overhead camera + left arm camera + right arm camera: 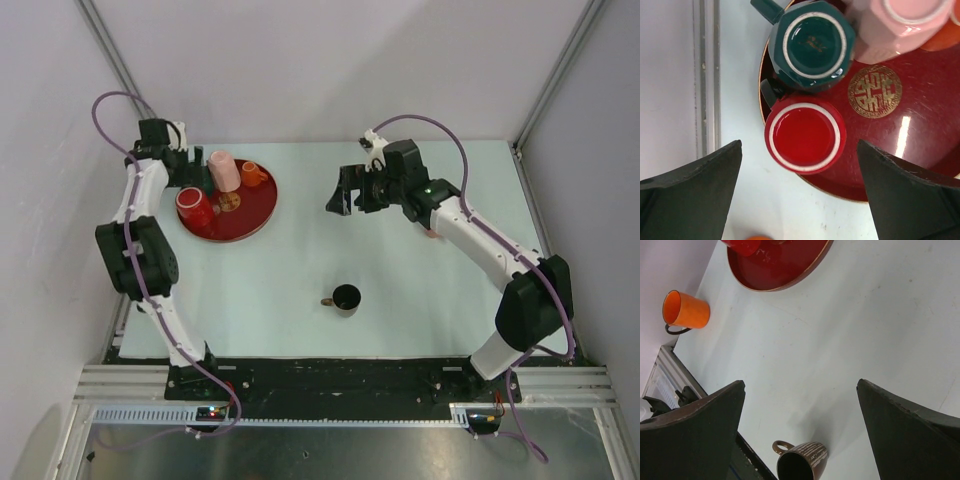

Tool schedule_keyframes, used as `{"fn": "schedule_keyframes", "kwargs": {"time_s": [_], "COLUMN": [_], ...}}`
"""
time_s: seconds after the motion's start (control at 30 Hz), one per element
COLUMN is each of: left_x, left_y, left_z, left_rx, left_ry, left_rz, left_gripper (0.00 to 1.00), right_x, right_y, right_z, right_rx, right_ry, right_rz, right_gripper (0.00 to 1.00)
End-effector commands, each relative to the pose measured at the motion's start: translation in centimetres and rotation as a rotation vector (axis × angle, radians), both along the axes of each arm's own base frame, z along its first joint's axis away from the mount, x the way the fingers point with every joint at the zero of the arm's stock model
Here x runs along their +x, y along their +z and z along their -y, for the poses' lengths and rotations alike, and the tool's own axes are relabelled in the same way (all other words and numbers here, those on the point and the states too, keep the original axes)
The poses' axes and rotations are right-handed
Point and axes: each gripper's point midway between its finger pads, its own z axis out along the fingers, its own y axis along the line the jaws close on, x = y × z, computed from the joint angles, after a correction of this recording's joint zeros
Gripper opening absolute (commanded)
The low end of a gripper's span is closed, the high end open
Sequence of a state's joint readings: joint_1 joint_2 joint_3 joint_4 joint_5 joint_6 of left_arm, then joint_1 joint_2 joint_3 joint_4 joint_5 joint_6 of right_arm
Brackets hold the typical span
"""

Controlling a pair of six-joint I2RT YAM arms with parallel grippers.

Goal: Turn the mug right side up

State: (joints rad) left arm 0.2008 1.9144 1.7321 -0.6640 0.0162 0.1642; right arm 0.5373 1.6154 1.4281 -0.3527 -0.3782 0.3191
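A brown mug (346,297) stands alone on the pale desk (420,290), near the middle of its front half. Its dark opening faces up and its handle points toward the left arm's side. It is well apart from both arms.

The right gripper (350,190) hangs above the desk farther back, touching nothing. Its fingers (905,425) are spread wide, and in the right wrist view the brown mug sits low between them.

The left gripper (799,142) hovers over the near-left edge of a round dark red tray (250,215) at the back left of the desk. Its fingers (695,190) are also wide apart and hold nothing. Between them lies a red mug (804,135), which shows a white ring around a flat red disc. Whether that face is its base or its mouth cannot be told.

Just beside the red mug on the tray, a green mug (812,45) stands bottom up, with a small mark on its base. A pink mug (223,172) and an orange mug (253,175) are on the tray too, farther back. A gold emblem (874,91) marks the tray's floor.

A second orange mug (686,310) sits off the tray on the desk near its left edge, seen whole only in the right wrist view.
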Motion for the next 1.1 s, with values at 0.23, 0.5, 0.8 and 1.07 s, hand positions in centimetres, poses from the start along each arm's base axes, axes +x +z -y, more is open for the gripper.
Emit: {"fn": "schedule_keyframes", "kwargs": {"time_s": [0.23, 0.5, 0.8, 1.07], "left_x": [1.8, 0.8, -3.9, -3.8], "left_y": [-5.6, -6.6, -7.0, -7.3], "left_z": [-0.3, 2.2, 7.5, 10.4], "left_rx": [-0.059, -0.14, -0.151, -0.051], "left_ry": [0.056, -0.045, -0.326, -0.657], "left_rz": [-0.1, -0.123, -0.168, -0.161], "left_gripper": [0.99, 0.69, 0.63, 0.79], "right_x": [-0.1, -0.5, -0.7, -0.9], "right_y": [1.0, 0.9, 0.9, 0.8], "right_z": [0.7, 1.5, 1.9, 1.9], "right_rx": [0.009, -0.019, -0.03, -0.032], "right_ry": [-0.03, -0.054, -0.059, -0.05], "right_rz": [0.024, 0.023, 0.029, 0.028], "right_gripper": [0.99, 0.99, 1.0, 0.99]}}
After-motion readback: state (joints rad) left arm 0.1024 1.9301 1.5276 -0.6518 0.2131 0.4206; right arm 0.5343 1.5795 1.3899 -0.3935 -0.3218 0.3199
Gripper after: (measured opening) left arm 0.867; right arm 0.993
